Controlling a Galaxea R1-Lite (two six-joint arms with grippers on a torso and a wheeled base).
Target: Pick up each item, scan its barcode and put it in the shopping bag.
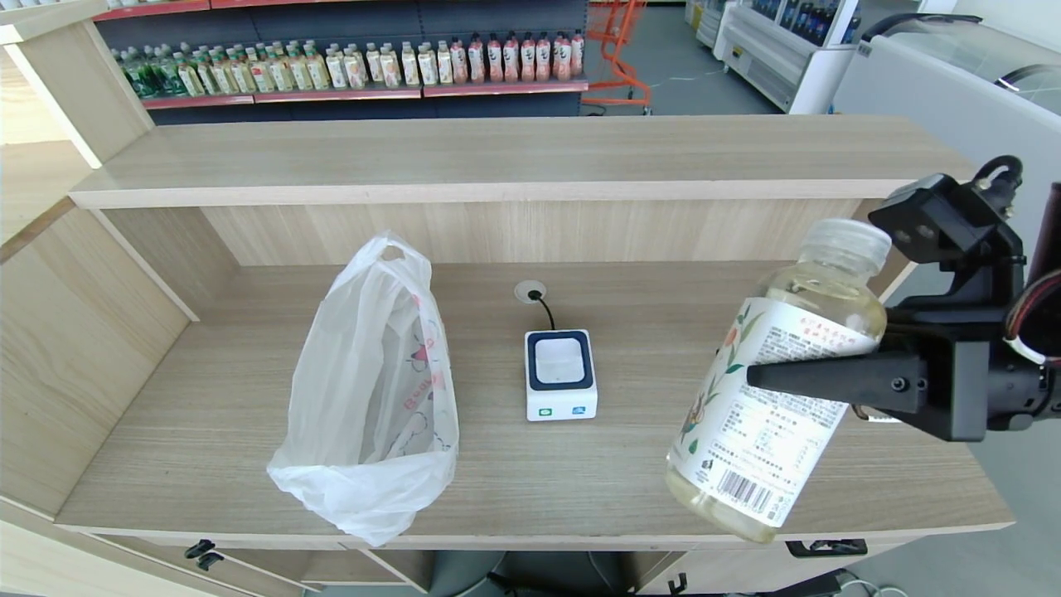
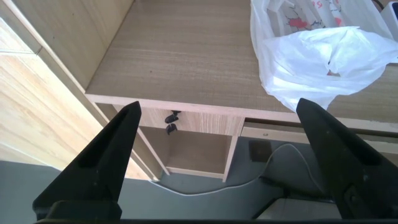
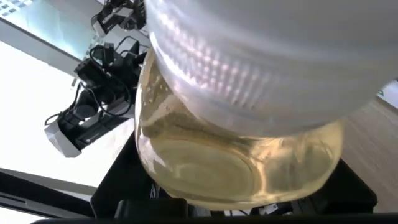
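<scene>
My right gripper [image 1: 816,377] is shut on a clear bottle [image 1: 775,390] of pale yellow drink with a white cap and a white label, held tilted above the counter's right front, barcode facing me near its base. The right wrist view looks along that bottle [image 3: 249,137] from its cap end. A white scanner [image 1: 560,374] with a dark-framed window sits at the counter's middle, left of the bottle. The white plastic shopping bag [image 1: 373,398] stands at the left, mouth upward. My left gripper [image 2: 217,155] is open, above and in front of the counter's front edge, near the bag [image 2: 323,56].
The wooden counter [image 1: 580,473] has a raised back wall and a left side wall. A black cable [image 1: 547,313] runs from the scanner to a hole behind it. Open counter lies between scanner and bottle. Shelves of bottles stand far behind.
</scene>
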